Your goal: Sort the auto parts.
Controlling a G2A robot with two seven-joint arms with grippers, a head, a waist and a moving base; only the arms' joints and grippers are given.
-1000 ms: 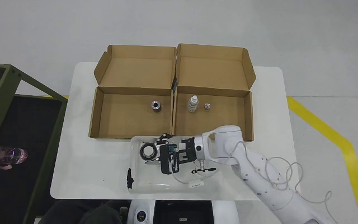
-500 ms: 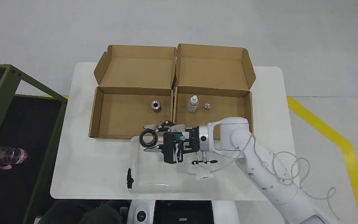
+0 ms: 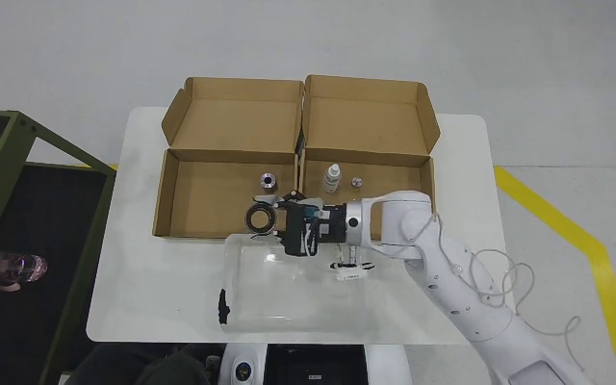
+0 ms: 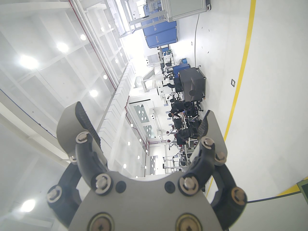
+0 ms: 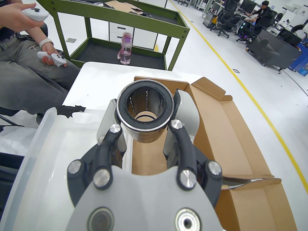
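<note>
A clear bin (image 3: 260,298) was set along the front edge of the worktop (image 3: 135,279), behind it the left cardboard box (image 3: 207,197). Over that box's front edge, the bearing (image 5: 144,133) was clamped between the right gripper's (image 5: 145,104) fingers (image 5: 185,111). The left gripper's (image 4: 143,111) fingers were spread apart.

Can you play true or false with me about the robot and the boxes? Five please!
1. The right gripper is shut on a black-rimmed bearing. True.
2. The left gripper holds a part too. False: it is open and empty.
3. The white bottle is inside a cardboard box. True.
4. The white bottle is all alone in there. False: a small metal part sits beside it.
5. The other box has three parts in it. False: just one silver part lies on its floor.
</note>
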